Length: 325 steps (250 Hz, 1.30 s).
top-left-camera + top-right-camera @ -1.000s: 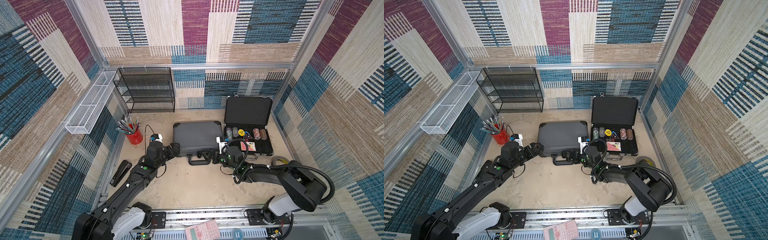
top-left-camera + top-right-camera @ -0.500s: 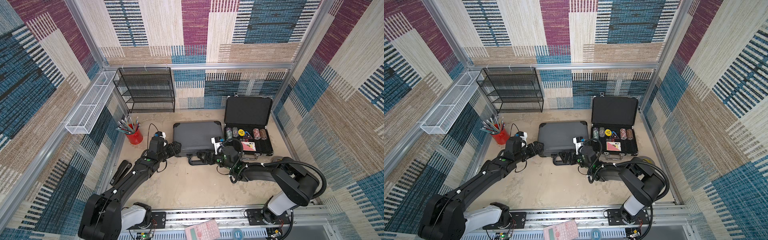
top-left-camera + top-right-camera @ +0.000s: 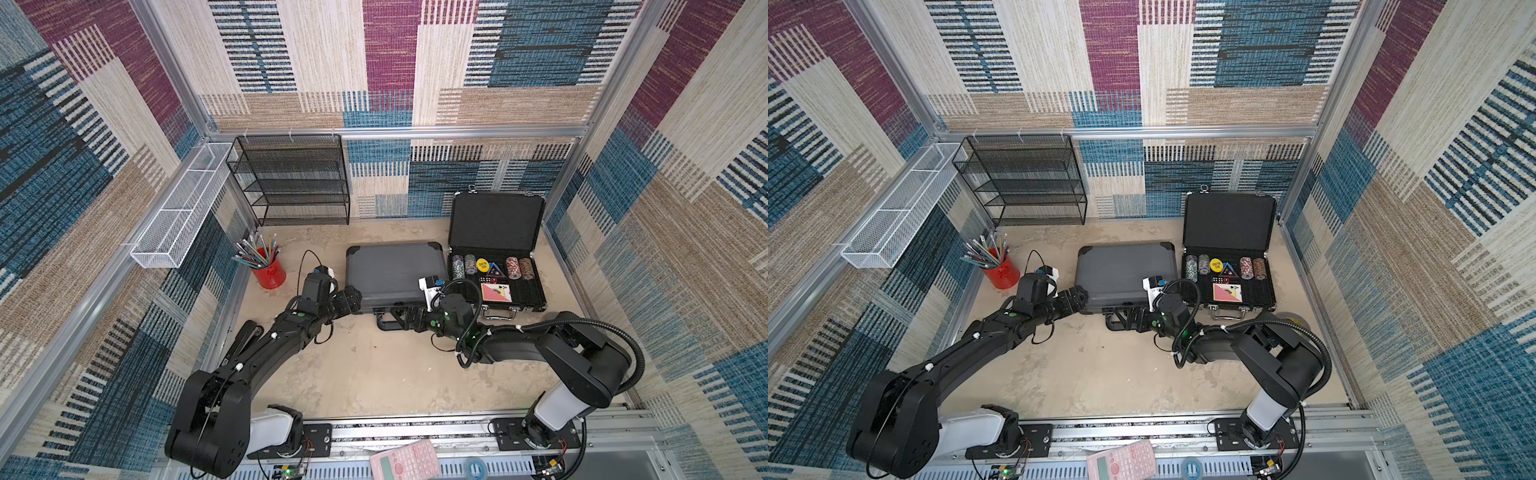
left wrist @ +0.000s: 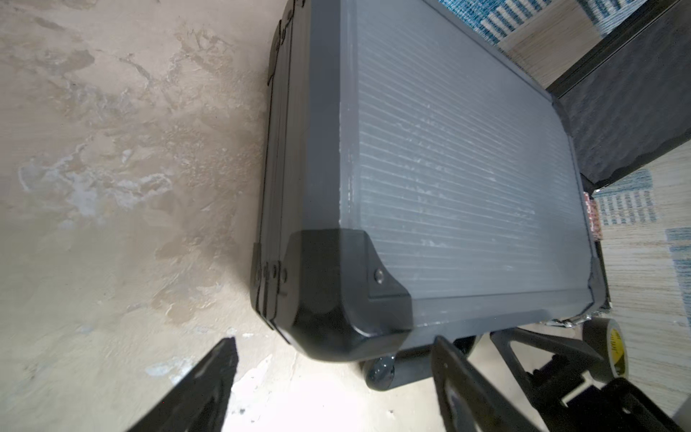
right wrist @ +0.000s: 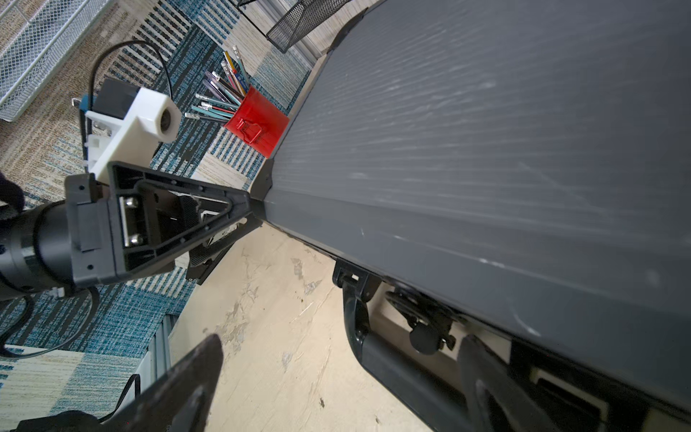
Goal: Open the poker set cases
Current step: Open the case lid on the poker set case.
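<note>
We see mottled beige desk (image 3: 374,374). Left pincer (image 3: 353,302) spread, empty, at black corner cap (image 4: 336,291) of grey case (image 3: 395,272). Right pincer (image 3: 401,319) wide apart, empty, astride black handle (image 5: 392,370). Grey case mid-desk, ribbed, flat, closed. Black case (image 3: 528,299) just beside it: lid upright, foam-lined, round chip stacks (image 3: 463,265).

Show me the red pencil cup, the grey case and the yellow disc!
red pencil cup (image 3: 270,276): in a top view, its red side.
grey case (image 3: 395,270): in a top view, middle of its lid.
yellow disc (image 3: 482,263): in a top view, its flat face.
</note>
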Tool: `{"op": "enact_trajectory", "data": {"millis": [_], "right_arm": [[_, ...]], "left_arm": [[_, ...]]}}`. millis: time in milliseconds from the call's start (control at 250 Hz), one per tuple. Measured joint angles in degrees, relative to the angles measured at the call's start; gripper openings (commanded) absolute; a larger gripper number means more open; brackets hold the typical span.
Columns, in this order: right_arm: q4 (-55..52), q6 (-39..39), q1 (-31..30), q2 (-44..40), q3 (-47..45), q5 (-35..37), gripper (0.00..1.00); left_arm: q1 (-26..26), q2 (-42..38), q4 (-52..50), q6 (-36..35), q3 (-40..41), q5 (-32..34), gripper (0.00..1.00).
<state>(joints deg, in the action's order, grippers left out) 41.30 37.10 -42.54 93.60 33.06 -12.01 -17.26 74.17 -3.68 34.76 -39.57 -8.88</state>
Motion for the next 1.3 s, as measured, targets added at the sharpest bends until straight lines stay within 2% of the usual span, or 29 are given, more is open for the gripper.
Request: {"op": "enact_trajectory", "data": {"millis": [388, 828, 1020, 1300], "right_arm": [[0.83, 0.15, -0.57, 2.67, 0.74, -0.42, 1.0], [0.37, -1.46, -1.01, 5.86, 3.58, -0.2, 1.0], [-1.36, -3.61, -1.27, 7.45, 5.33, 1.11, 0.99], [-3.91, -6.75, -1.79, 7.45, 5.99, 2.89, 0.99]], "left_arm": [[0.94, 2.38, 2.34, 0.37, 1.57, -2.25, 0.79], [2.25, 4.31, 6.4, 2.64, 4.2, -8.41, 0.77], [3.41, 5.29, 3.26, 4.11, 5.29, -1.88, 0.76], [4.37, 5.33, 2.99, 5.62, 5.79, -1.53, 0.74]]}}
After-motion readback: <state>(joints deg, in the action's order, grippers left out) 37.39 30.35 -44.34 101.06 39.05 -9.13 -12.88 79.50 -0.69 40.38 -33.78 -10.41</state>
